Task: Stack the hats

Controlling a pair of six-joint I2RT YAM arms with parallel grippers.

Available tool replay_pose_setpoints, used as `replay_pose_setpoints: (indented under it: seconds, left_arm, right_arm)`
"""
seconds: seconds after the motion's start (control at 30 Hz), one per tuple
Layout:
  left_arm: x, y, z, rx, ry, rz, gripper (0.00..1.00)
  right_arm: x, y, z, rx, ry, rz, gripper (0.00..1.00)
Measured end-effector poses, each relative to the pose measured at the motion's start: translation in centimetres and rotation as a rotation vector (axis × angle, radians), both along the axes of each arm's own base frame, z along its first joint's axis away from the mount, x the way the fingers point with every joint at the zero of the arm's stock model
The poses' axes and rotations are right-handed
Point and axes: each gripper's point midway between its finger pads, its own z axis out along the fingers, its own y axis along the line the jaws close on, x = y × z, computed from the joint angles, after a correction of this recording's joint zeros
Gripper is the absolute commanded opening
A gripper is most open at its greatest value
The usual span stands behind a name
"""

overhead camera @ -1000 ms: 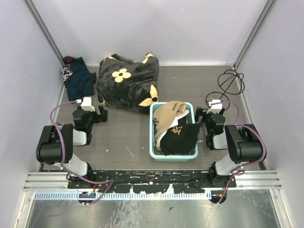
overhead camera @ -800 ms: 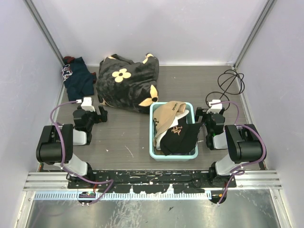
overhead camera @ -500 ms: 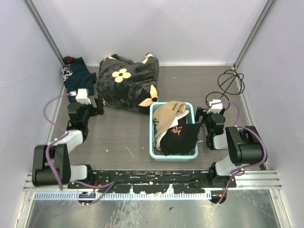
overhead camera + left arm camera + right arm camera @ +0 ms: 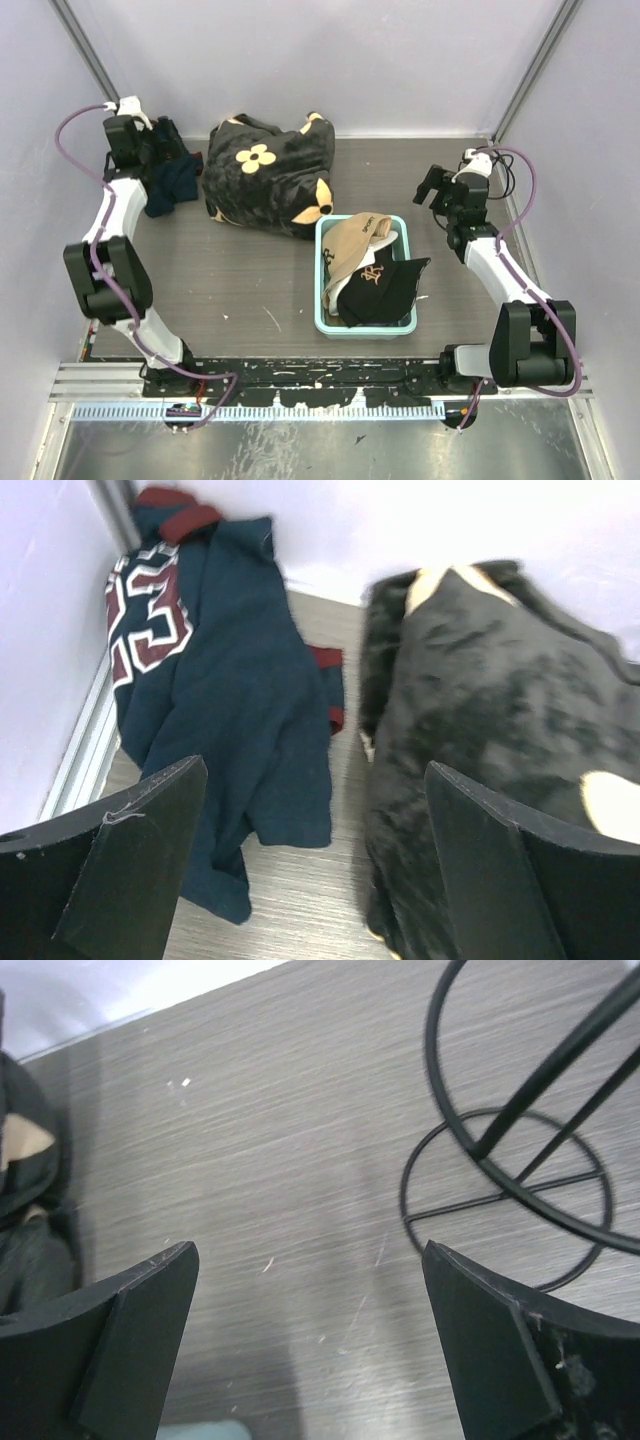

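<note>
Hats point(image 4: 365, 268) lie piled in a teal bin point(image 4: 322, 300) between my two arms, nearer the bases than either claw. I can make out a tan cap point(image 4: 352, 240) at the far end and a black cap point(image 4: 380, 288) with a tan logo lying partly over it, its brim poking over the bin's right rim. A pale edge shows under them on the left, but I cannot tell what it is. My left claw point(image 4: 152, 152) is well away from the bin, out at the far left corner of the desk point(image 4: 260, 290), with its jaws spread wide and nothing between them. In its wrist view the left claw point(image 4: 315, 770) hangs above a navy jersey point(image 4: 220, 680) with red numbers, which lies just ahead and slightly left of it, while the flowered fabric point(image 4: 490, 700) bulks up ahead on its right, touching or nearly touching the jersey. My right claw point(image 4: 432, 188) is also wide open and empty, beyond the bin's far right corner and apart from it. In the right wrist view, the right claw point(image 4: 310, 1250) has bare desk under it, a black wire stand point(image 4: 505, 1125) ahead to its right, and a bit of the dark fabric at its far left.
</note>
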Motion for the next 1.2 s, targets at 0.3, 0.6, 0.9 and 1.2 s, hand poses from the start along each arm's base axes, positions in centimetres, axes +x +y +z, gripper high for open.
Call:
replay_pose_setpoints:
  seconds: [0.3,0.6,0.9,1.2]
  left_arm:
    - [5.5,4.4,-8.5,-0.128,0.228,0.106,0.98]
    - [11.2,4.7,-17.3,-0.236,0.288,0.118,0.98]
    - [13.8,5.7,-19.7,-0.324,0.299,0.15,0.98]
    - [8.5,6.7,-19.8,-0.505,0.399,0.178,0.98]
  right_arm:
    - [-4.3,2.5,-1.5,0.124,0.187,0.081,1.0]
    - [-8.0,3.4,5.5,0.156,0.143,0.117,1.0]
    - [-10.6,3.5,8.6,0.191,0.136,0.105,1.0]
    - [-11.7,3.5,9.4,0.218,0.135,0.089,1.0]
